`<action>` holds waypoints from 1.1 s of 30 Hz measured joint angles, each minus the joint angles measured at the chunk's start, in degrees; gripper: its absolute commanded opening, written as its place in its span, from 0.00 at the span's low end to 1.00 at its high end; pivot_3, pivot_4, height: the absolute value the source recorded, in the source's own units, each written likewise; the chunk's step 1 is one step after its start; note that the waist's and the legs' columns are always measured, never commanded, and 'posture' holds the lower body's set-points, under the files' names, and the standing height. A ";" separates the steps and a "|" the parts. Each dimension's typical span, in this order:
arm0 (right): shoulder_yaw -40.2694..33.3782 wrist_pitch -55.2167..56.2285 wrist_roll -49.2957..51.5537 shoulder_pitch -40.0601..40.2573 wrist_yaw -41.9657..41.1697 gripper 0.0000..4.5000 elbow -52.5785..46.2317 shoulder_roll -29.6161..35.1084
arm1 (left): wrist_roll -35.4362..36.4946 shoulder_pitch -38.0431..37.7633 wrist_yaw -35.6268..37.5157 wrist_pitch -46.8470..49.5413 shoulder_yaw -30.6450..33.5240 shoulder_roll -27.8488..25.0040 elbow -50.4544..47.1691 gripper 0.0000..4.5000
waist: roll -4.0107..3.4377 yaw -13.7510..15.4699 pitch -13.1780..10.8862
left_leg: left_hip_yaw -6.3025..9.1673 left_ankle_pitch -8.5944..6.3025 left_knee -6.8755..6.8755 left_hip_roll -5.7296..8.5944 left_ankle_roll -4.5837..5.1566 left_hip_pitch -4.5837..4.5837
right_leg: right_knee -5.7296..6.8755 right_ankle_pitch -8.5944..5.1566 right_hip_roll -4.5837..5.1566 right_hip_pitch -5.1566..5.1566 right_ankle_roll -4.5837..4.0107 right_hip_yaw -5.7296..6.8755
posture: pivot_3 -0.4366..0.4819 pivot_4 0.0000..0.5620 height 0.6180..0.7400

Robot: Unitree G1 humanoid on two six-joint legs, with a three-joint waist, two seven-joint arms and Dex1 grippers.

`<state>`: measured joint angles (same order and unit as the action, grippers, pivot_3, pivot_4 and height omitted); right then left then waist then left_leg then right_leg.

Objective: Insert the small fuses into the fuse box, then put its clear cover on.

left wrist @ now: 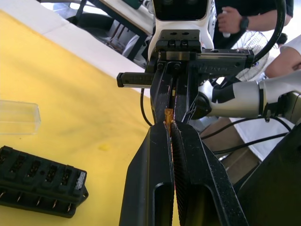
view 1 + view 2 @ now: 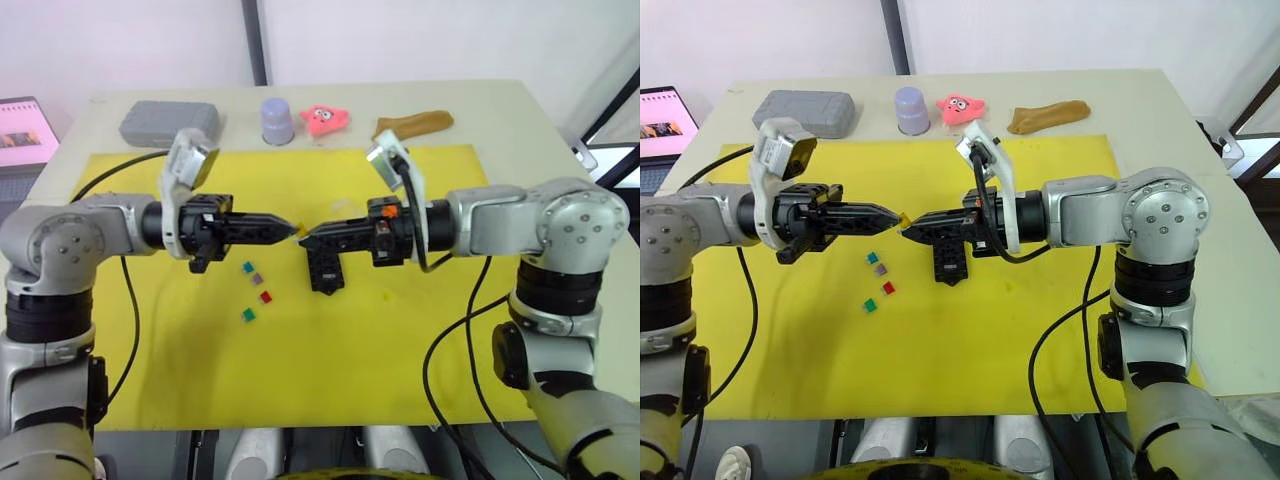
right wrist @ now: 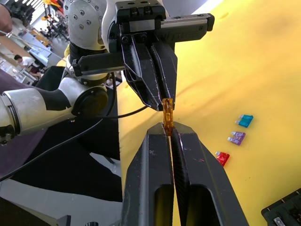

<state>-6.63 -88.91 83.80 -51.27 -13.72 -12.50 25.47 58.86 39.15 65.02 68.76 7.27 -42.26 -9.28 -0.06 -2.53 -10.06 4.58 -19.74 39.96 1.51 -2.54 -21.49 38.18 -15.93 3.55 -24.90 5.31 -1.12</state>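
Yellow mat [image 2: 330,380] spread over a pale counter [image 2: 500,100]; along the far edge sit a grey case [image 2: 170,122], a lilac cup [image 2: 277,120], a pink toy [image 2: 325,118] and a brown lump [image 2: 412,123].

Both arms meet tip to tip above the mat's middle. Left gripper [image 2: 290,229] and right gripper [image 2: 304,238] are each closed down to a sliver, and both pinch the same amber fuse [image 3: 167,115] between them (a hand-over or regrasp, I judge, to turn the blades the right way for a slot).

Fuse box [image 2: 325,270] lies on the mat just under the right gripper, touched by neither. Four more fuses lie loose just left of it: teal fuse [image 2: 246,267], grey-lilac fuse [image 2: 257,277], red fuse [image 2: 265,296], green fuse [image 2: 248,314].

Head views give the layout, but the amber fuse is barely a speck there. Right wrist view shows it upright, gripped at both ends. Left wrist view adds the clear cover [image 1: 19,117], lying on the mat apart from the box, whose slots look mostly empty with one light piece at an end slot. People stand in the background.
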 measured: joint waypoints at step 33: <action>46.37 32.68 -61.35 -9.87 -42.60 0.00 -3.90 20.45 | -40.16 -9.65 5.68 -41.75 -22.35 -2.57 1.53 0.98 | 0.02 0.29 -0.04 | -0.08 -0.06 -0.03 0.00 0.11 -0.08 | -0.08 0.00 -0.04 -0.08 0.00 0.02 | 0.48 0.27 1.00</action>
<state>39.74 -56.23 22.45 -61.14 -56.31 -16.40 45.92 18.71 29.50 70.69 27.01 -15.08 -44.82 -7.75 -0.04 -2.24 -10.10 4.51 -19.81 39.93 1.51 -2.43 -21.57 38.09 -15.93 3.51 -24.98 5.32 -1.10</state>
